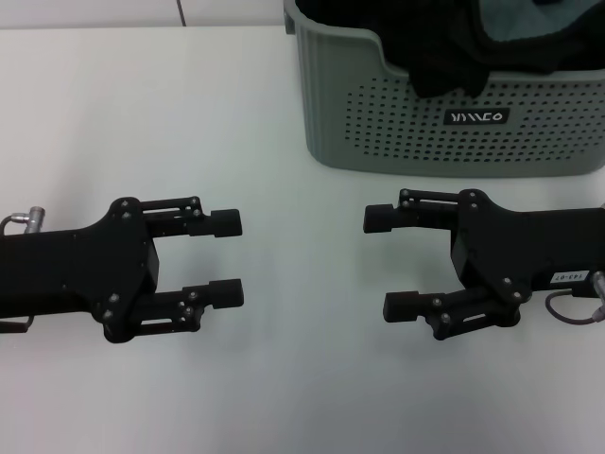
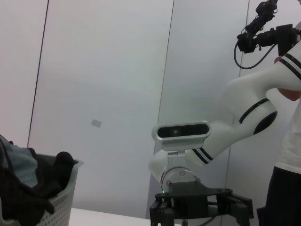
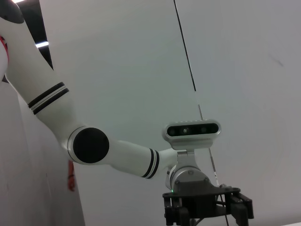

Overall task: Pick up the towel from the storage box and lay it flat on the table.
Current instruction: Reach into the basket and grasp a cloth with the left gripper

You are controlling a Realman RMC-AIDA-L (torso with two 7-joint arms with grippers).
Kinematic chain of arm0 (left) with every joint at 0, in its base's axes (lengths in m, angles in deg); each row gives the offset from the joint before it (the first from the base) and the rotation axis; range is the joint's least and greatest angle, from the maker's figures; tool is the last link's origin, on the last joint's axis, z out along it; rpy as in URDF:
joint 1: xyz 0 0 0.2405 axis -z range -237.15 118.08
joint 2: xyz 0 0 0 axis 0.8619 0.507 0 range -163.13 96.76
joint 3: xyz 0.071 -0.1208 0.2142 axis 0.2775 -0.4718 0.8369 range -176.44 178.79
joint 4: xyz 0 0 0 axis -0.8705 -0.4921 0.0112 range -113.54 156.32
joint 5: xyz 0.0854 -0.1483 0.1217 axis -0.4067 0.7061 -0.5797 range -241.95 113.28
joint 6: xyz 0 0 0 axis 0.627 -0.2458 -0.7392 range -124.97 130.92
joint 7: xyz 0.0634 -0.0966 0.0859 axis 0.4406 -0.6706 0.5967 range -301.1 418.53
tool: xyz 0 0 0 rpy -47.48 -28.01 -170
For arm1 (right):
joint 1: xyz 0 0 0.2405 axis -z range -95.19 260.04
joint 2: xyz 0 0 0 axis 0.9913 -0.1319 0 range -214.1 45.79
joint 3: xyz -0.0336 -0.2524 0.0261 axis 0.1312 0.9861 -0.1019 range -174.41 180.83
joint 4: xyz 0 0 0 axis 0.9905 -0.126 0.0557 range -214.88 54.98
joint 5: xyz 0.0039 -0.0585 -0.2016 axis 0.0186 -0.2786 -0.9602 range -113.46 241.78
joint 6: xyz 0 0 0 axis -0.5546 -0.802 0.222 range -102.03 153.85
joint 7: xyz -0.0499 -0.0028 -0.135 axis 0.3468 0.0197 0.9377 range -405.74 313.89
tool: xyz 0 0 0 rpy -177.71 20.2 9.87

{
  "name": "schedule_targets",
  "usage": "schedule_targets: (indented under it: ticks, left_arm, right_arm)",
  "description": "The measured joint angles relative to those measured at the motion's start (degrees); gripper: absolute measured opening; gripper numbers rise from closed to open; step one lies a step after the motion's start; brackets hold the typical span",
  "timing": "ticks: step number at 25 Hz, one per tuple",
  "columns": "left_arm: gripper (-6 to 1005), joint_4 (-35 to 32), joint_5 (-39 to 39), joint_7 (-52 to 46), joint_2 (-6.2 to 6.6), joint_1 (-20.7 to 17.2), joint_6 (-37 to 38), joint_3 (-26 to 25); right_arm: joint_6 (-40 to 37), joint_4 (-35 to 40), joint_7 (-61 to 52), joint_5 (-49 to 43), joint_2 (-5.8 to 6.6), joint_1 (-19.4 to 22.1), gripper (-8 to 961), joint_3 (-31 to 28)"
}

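Observation:
The storage box (image 1: 454, 132), a pale grey-green perforated basket with a black label, stands at the back right of the white table (image 1: 142, 113). A black cloth (image 1: 454, 61) hangs over its front rim, and a lighter teal-grey cloth (image 1: 515, 19) lies behind it. I cannot pick out the towel among these cloths. My left gripper (image 1: 230, 258) is raised well above the table at the front left, open and holding nothing. My right gripper (image 1: 386, 262) faces it from the front right, just in front of the box, also open and holding nothing. The left wrist view shows the box rim (image 2: 63, 200) with cloths piled inside.
Bare tabletop lies between the two grippers and left of the box. In the left wrist view the right arm (image 2: 244, 117) rises against a white wall, and a person (image 2: 289, 183) stands at the edge. The right wrist view shows only the left arm (image 3: 117, 155) and the wall.

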Motion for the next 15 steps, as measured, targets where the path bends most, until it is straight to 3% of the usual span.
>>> schedule_targets:
  ticks: [15]
  left_arm:
    - [634, 0.2, 0.4, 0.3, 0.01, 0.0, -0.1, -0.2]
  right_arm:
    - [0.1, -0.1, 0.7, 0.2, -0.07, 0.1, 857, 0.0]
